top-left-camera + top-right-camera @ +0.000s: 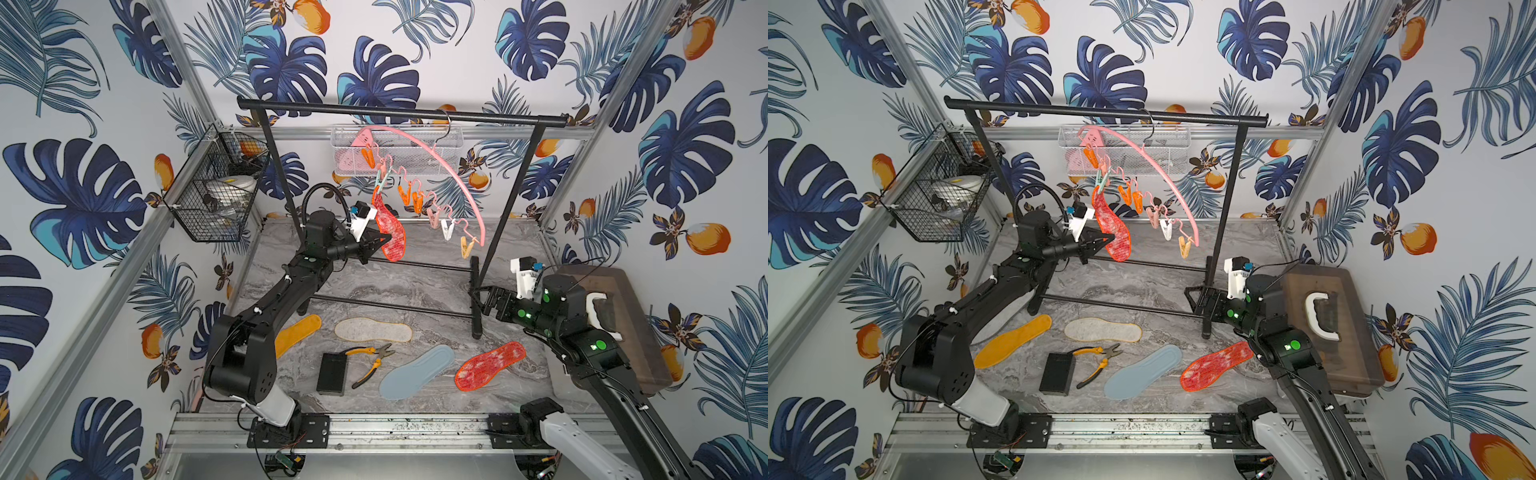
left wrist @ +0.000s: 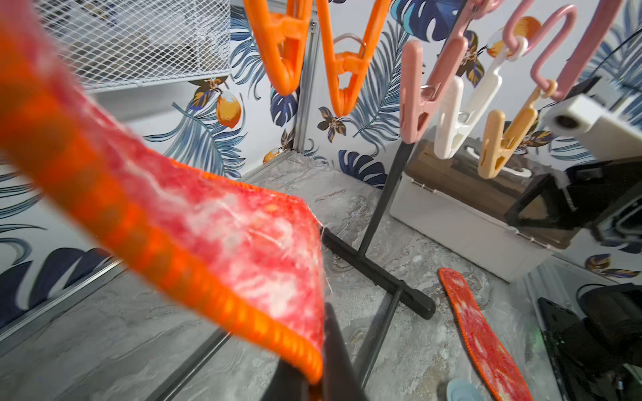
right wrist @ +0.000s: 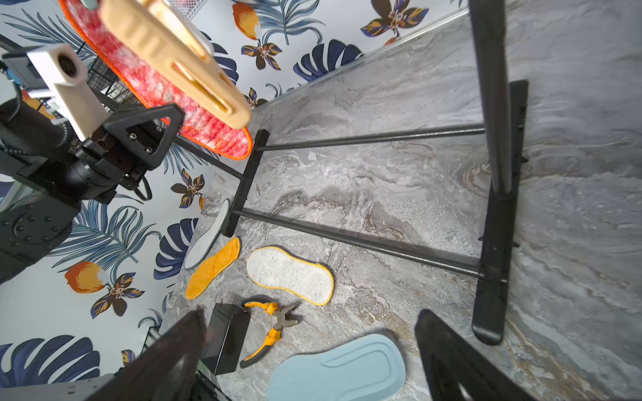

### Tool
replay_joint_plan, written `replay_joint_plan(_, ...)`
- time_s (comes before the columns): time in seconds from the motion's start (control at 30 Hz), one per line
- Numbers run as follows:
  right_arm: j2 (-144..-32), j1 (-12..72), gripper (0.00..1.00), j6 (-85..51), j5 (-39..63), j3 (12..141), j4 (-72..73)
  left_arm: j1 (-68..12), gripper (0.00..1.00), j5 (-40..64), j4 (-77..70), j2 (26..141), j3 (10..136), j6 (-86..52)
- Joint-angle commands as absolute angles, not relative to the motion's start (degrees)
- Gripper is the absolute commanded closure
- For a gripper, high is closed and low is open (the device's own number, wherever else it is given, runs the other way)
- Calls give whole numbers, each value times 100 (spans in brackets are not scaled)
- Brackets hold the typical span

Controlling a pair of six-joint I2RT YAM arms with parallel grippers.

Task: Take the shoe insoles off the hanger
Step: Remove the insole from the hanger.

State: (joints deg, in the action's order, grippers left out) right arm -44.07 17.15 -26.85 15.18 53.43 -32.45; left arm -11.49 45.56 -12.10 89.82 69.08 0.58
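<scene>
Left wrist view: bottom centre, the left hand (image 2: 312, 376) pinches the edge of the red-orange mesh insole (image 2: 215, 239). In a top view the insole hangs mid-frame from a teal peg (image 1: 382, 179) on the pink hanger (image 1: 451, 166). It looks light, floppy and fuzzy, so a rim grip should hold. The right hand (image 1: 477, 300) is spread, right of centre.

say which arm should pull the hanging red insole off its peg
Left: left gripper is shut on the hanging insole; right gripper is open, well above the rack foot.
</scene>
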Motion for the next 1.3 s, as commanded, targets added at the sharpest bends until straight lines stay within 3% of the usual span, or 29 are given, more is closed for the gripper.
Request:
replay_joint_plan(0.0,-4368,1722,4,-2685,580,5871,-4211,-1134,100,4080,-699,8756,6778,448)
replay_joint_plan(0.17,-4210,1723,9,-3235,156,6469,-5069,-1134,100,3834,-650,8636,6566,404)
replay_joint_plan(0.33,-4162,1723,12,-2960,1655,6560,-4729,-1134,100,3933,-561,8607,6524,266)
replay_joint_plan(0.47,-3839,1723,13,-2870,3046,5946,-3607,-1134,100,4243,-219,8493,6550,213)
replay_joint_plan(0.8,-3685,1747,17,-3248,4614,5166,-1721,-1143,100,4668,-10,8183,6342,47)
replay_joint_plan(1.07,-3836,1903,17,-3131,4610,4877,-1076,-1156,100,4977,114,8270,6402,87)
replay_joint_plan(1.27,-4264,2303,16,-2434,3992,4637,-1236,-1157,100,5379,698,8409,6710,431)
